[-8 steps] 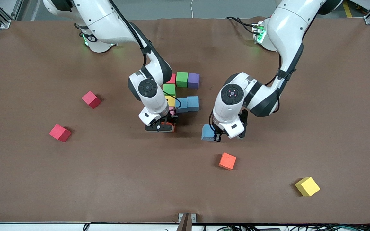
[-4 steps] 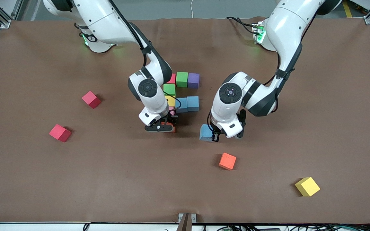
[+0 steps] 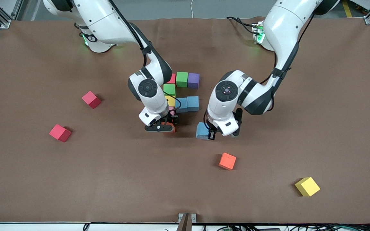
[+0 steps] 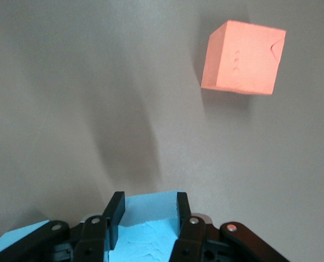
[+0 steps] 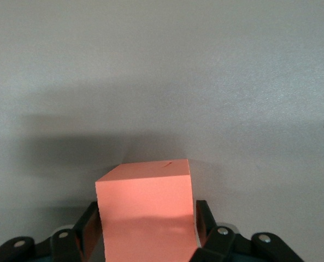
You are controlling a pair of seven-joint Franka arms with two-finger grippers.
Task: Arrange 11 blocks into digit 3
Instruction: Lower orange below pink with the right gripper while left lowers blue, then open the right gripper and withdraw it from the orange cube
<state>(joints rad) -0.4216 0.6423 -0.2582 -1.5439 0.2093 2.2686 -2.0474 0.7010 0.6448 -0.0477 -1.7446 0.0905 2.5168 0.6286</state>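
Observation:
Several blocks stand in a cluster at mid-table: red (image 3: pixel 172 78), green (image 3: pixel 181 79), purple (image 3: pixel 193 80), green (image 3: pixel 169 89), yellow (image 3: pixel 170 101), two light blue (image 3: pixel 187 104) and pink (image 3: pixel 172 111). My right gripper (image 3: pixel 168 127) is opening around an orange block (image 5: pixel 145 213) set down at the cluster's end nearest the front camera. My left gripper (image 3: pixel 208 133) is shut on a light blue block (image 3: pixel 201 131), also in the left wrist view (image 4: pixel 148 224), low over the table beside the cluster. A loose orange block (image 3: pixel 227 161) lies nearer the camera and shows in the left wrist view (image 4: pixel 242 59).
Two red blocks (image 3: pixel 91 99) (image 3: pixel 60 132) lie toward the right arm's end of the brown table (image 3: pixel 108 179). A yellow block (image 3: pixel 307 186) lies toward the left arm's end, near the front edge.
My left gripper has carried the light blue block a little toward the cluster and the right gripper. The right arm has not moved.

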